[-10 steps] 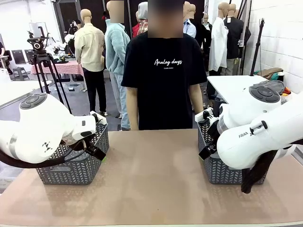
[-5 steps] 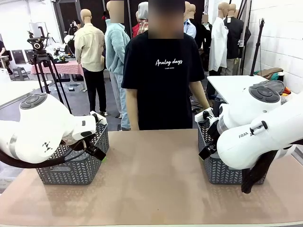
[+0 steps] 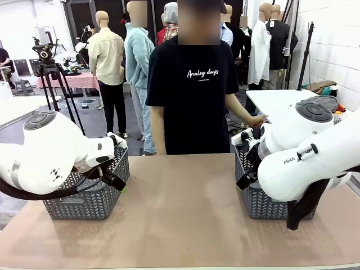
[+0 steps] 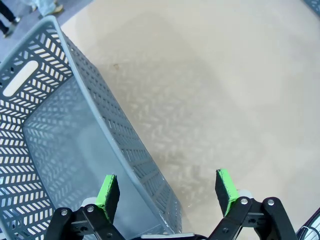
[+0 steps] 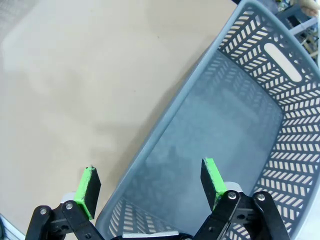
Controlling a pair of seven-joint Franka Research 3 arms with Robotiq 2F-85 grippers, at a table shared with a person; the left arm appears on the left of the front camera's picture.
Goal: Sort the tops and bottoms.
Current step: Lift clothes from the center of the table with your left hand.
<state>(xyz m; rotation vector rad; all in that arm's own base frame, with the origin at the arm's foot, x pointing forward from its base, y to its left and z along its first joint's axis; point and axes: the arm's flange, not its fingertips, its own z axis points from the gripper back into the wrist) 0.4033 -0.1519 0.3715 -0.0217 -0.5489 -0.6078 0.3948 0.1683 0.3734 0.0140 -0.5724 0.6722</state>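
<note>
We see a bare tan desk (image 3: 180, 219) with two grey slotted baskets on it, one toward each end. Beyond the desk's far edge a person (image 3: 194, 95) stands in a black T-shirt printed "Analog days". One hand (image 3: 260, 119) reaches sideways to a white table (image 3: 278, 100) behind. Farther back in the room, a camera on a tripod (image 3: 48, 62) stands on a grey floor.

The left arm (image 3: 50, 152) folds in from the side, its wrist bent down toward the left basket (image 4: 55, 125). The left pincer (image 4: 166, 186) hangs released, pads wide apart, astride that basket's long wall. One green pad (image 4: 107, 190) is above the basket's floor and the other is above the desk, with the rim running between them beneath the pincer.

The right arm (image 3: 315, 152) bulks in front of the right basket (image 5: 240, 115) in the same folded pose. The right pincer (image 5: 151, 185) is likewise released and straddles the basket's wall. Desk lies under one pad (image 5: 89, 190) and the basket's floor under the other. We cannot tell whether either pincer touches a rim.

Where the tops and the bottoms lie, we cannot tell.
</note>
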